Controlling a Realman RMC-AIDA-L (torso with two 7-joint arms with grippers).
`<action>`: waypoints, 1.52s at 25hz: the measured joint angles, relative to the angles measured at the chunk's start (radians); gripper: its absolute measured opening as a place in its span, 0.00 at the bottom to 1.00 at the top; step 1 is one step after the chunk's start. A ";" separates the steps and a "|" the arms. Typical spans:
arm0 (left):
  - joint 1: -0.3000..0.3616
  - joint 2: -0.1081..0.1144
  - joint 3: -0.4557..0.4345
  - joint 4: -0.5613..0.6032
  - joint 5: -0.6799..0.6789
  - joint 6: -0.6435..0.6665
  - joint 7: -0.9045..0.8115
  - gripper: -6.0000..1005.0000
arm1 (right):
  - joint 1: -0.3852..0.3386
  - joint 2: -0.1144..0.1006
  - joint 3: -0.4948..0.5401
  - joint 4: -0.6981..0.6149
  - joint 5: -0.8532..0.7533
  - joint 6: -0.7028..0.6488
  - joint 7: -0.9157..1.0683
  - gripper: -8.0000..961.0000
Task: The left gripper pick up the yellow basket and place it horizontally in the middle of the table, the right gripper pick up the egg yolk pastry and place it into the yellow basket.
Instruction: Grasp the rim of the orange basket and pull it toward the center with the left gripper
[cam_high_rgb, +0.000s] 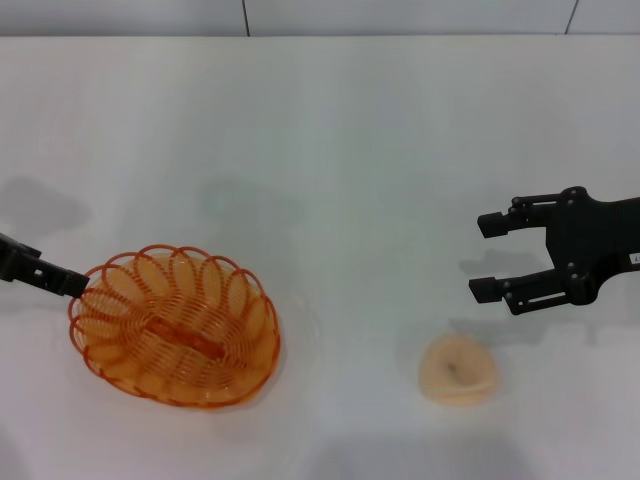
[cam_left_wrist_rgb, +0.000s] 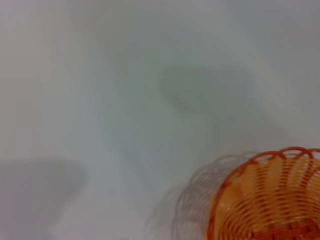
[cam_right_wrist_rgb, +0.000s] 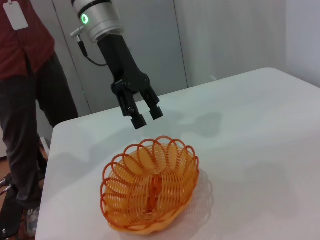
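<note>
The yellow basket, an oval orange wire basket with a looped rim, stands on the white table at the front left; it also shows in the left wrist view and the right wrist view. My left gripper is open and empty, just above the basket's left rim. The egg yolk pastry, a small pale round bun, lies at the front right. My right gripper is open and empty, hovering a little behind and to the right of the pastry.
A person in a dark red shirt stands beyond the table's left edge. The table's far edge meets a grey wall.
</note>
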 joint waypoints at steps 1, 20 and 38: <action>-0.005 -0.001 0.000 -0.004 0.009 -0.001 -0.013 0.87 | 0.000 0.000 0.000 0.000 0.000 0.000 0.000 0.83; -0.071 -0.011 0.023 -0.115 0.095 -0.078 -0.168 0.86 | 0.000 0.000 0.001 0.000 0.001 0.001 0.000 0.83; -0.133 -0.024 0.039 -0.203 0.193 -0.088 -0.226 0.86 | -0.005 0.000 0.001 0.000 0.001 0.001 0.000 0.83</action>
